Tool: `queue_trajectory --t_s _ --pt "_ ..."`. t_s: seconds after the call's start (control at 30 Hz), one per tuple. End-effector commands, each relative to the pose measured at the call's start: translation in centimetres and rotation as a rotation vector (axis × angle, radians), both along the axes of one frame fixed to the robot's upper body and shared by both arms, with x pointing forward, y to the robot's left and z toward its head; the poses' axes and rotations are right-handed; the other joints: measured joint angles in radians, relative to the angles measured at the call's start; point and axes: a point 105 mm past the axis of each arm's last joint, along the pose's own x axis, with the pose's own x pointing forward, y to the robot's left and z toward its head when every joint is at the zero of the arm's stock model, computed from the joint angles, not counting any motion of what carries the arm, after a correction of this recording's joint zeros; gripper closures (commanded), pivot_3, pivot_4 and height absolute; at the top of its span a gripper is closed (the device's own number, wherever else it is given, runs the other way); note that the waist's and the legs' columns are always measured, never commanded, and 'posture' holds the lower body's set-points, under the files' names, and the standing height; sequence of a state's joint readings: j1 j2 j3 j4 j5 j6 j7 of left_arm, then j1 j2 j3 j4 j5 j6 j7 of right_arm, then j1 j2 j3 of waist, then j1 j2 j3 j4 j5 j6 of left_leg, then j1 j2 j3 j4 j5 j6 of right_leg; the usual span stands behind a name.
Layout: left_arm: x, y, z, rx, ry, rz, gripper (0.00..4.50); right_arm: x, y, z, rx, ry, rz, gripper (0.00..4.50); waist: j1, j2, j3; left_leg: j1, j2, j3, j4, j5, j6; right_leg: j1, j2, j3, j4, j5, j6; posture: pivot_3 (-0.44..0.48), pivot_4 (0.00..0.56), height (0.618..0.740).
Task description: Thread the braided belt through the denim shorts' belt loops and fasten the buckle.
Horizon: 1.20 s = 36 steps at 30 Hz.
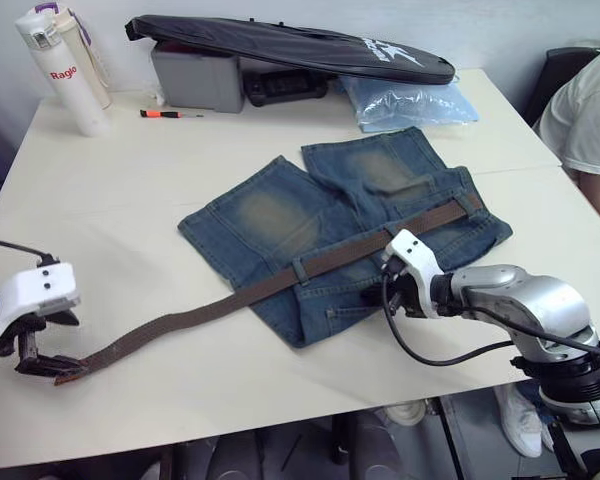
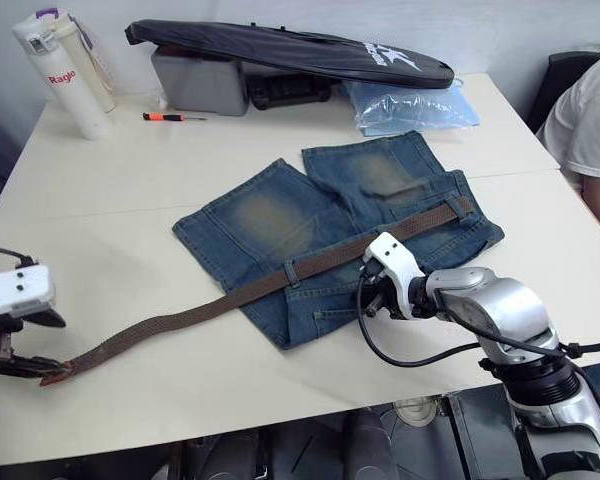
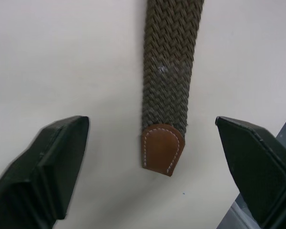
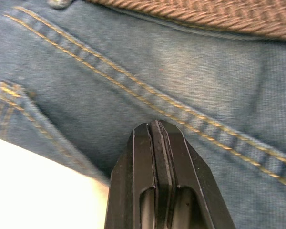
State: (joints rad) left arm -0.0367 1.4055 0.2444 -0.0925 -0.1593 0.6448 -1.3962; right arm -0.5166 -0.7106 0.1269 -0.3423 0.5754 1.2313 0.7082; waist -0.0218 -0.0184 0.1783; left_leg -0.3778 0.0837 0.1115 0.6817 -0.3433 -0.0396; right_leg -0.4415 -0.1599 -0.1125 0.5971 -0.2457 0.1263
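My black fingers (image 3: 43,176) flank a brown woven belt (image 3: 169,71) with a tan, white-stitched leather tip (image 3: 162,149); the faded blue shorts (image 4: 181,71) carry yellow stitching.

A cream table (image 1: 180,200) stands against a pale wall (image 1: 500,25).

One pair of denim shorts (image 1: 340,235), with two legs, lies ahead of the right gripper (image 4: 157,131), whose two fingers are pressed together. One braided belt (image 1: 280,282) crosses the shorts; its one leather tip (image 3: 162,149) lies between the two spread fingers of the left gripper (image 3: 152,176). Two belt loops (image 1: 299,270) can be counted over the belt; more cannot be told. Well beyond both grippers: two bottles (image 1: 62,70), one screwdriver (image 1: 170,114), one grey box (image 1: 195,78), one black bag (image 1: 290,45), one plastic bag (image 1: 410,103). One person (image 1: 585,110) sits beyond the right gripper's outer side.
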Motion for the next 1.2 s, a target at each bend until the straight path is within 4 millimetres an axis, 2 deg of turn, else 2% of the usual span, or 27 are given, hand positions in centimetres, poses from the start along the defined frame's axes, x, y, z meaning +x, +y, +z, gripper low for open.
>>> queue_trajectory --t_s 0.03,0.1,0.13,0.17,0.27,0.3,0.4,0.5,0.57,0.6,0.73,0.87,1.07,1.1,1.13,1.2 --pt "1.2 -2.4 2.0 -0.138 -0.067 -0.044 0.04 -0.6 0.1 4.4 0.087 -0.082 0.055 4.5 0.0 0.0 0.0 -0.001 0.0 0.0 0.0 0.0 0.0 -0.001 0.0 0.0 0.0 0.0 0.0 0.0 0.15 0.74" --pt "2.0 -5.1 3.4 -0.287 -0.109 -0.099 0.04 -0.8 -0.1 6.0 0.123 -0.112 0.066 4.5 0.008 0.002 0.001 -0.001 0.0 0.003 0.0 0.0 0.0 -0.003 0.0 0.0 0.001 0.0 0.0 0.0 0.15 0.74" --pt "2.3 -6.8 4.0 -0.376 -0.126 -0.133 0.01 -0.8 -0.5 6.9 0.135 -0.124 0.065 4.18 0.01 0.002 0.001 -0.001 0.0 0.003 0.0 0.0 0.0 -0.003 0.0 0.0 0.001 0.0 0.0 0.0 0.15 0.74" --pt "2.6 -7.8 4.4 -0.431 -0.132 -0.156 0.01 -0.9 -0.8 7.4 0.142 -0.131 0.062 4.18 0.017 0.002 0.001 -0.001 0.0 0.004 0.0 0.0 0.0 -0.003 0.0 0.0 0.001 0.0 0.0 0.0 0.15 0.74" --pt "3.1 -11.6 5.0 -0.586 -0.155 -0.259 0.0 -0.4 -2.5 8.9 0.131 -0.193 0.006 2.96 0.022 0.003 0.001 0.0 0.0 0.006 0.0 -0.001 0.001 -0.003 0.0 0.0 0.0 0.001 0.002 0.0 0.15 0.74" --pt "3.3 -12.9 5.2 -0.632 -0.17 -0.3 0.0 -0.2 -3.2 9.2 0.114 -0.217 -0.014 2.71 0.024 0.003 0.001 0.0 0.0 0.007 0.001 -0.001 0.001 -0.003 0.0 0.001 0.0 0.001 0.002 0.0 0.15 0.74" --pt "3.8 -16.5 5.5 -0.781 -0.195 -0.366 0.0 0.4 -5.7 9.3 0.033 -0.269 -0.089 1.29 0.027 0.002 0.001 0.0 0.0 0.007 0.002 -0.001 0.001 -0.002 -0.001 0.001 0.0 0.002 0.004 0.0 0.15 0.74" --pt "4.9 -19.4 4.4 -0.829 -0.205 -0.356 0.0 0.9 -8.2 9.3 -0.002 -0.304 -0.167 0.08 0.033 0.0 0.001 0.0 0.0 0.008 0.003 -0.001 0.001 -0.002 -0.001 0.001 -0.001 0.003 0.005 0.0 0.15 0.74" --pt "5.7 -21.4 3.0 -0.82 -0.196 -0.332 0.0 0.8 -9.5 9.2 -0.037 -0.32 -0.202 0.03 0.022 0.002 0.001 0.0 -0.001 0.004 0.002 -0.001 0.002 0.001 -0.002 -0.001 -0.002 0.004 0.005 0.0 0.15 0.74" --pt "5.9 -22.4 2.4 -0.818 -0.187 -0.334 0.0 0.6 -9.7 9.1 -0.047 -0.321 -0.203 0.03 0.013 0.004 0.001 -0.008 -0.006 -0.012 0.001 0.001 0.005 0.013 -0.01 -0.016 -0.005 0.004 0.006 0.0 0.15 0.74" --pt "6.6 -25.3 0.2 -0.726 -0.231 -0.441 0.0 -0.1 -10.4 8.5 -0.06 -0.295 -0.242 0.03 -0.004 0.006 0.002 -0.018 -0.036 -0.067 -0.01 0.022 0.01 0.035 -0.043 -0.073 -0.01 0.001 0.011 0.0 0.15 0.74" --pt "7.3 -27.7 -1.0 -0.685 -0.257 -0.542 0.0 -1.3 -10.7 8.2 -0.069 -0.272 -0.254 0.03 0.046 0.007 0.003 -0.017 -0.039 -0.069 -0.008 0.03 0.009 0.034 -0.044 -0.072 -0.011 0.003 0.012 0.0 0.15 0.74" --pt "7.2 -31.5 -2.2 -0.673 -0.234 -0.702 0.0 -3.4 -10.6 8.0 -0.101 -0.289 -0.222 0.03 0.055 0.008 0.003 -0.018 -0.037 -0.065 -0.002 0.028 0.01 0.033 -0.042 -0.069 -0.011 0.004 0.012 0.0 0.15 0.74" --pt "7.2 -31.9 -2.4 -0.668 -0.232 -0.722 0.0 -3.7 -10.6 7.9 -0.106 -0.292 -0.218 0.03 0.043 0.01 0.002 -0.027 -0.039 -0.073 -0.004 0.027 0.012 0.039 -0.046 -0.076 -0.012 0.004 0.012 0.0 0.15 0.74" --pt "7.4 -32.3 -2.5 -0.66 -0.234 -0.738 0.0 -4.0 -10.7 7.8 -0.104 -0.284 -0.23 0.03 0.037 0.01 0.002 -0.027 -0.052 -0.093 -0.009 0.031 0.018 0.052 -0.06 -0.098 -0.013 0.0 0.017 0.0 0.15 0.74" --pt "7.7 -32.8 -2.6 -0.65 -0.229 -0.752 0.0 -4.5 -11.1 7.5 -0.096 -0.264 -0.264 0.03 0.023 0.011 0.002 -0.028 -0.07 -0.117 -0.019 0.042 0.024 0.063 -0.077 -0.12 -0.014 -0.003 0.023 0.0 0.15 0.74"
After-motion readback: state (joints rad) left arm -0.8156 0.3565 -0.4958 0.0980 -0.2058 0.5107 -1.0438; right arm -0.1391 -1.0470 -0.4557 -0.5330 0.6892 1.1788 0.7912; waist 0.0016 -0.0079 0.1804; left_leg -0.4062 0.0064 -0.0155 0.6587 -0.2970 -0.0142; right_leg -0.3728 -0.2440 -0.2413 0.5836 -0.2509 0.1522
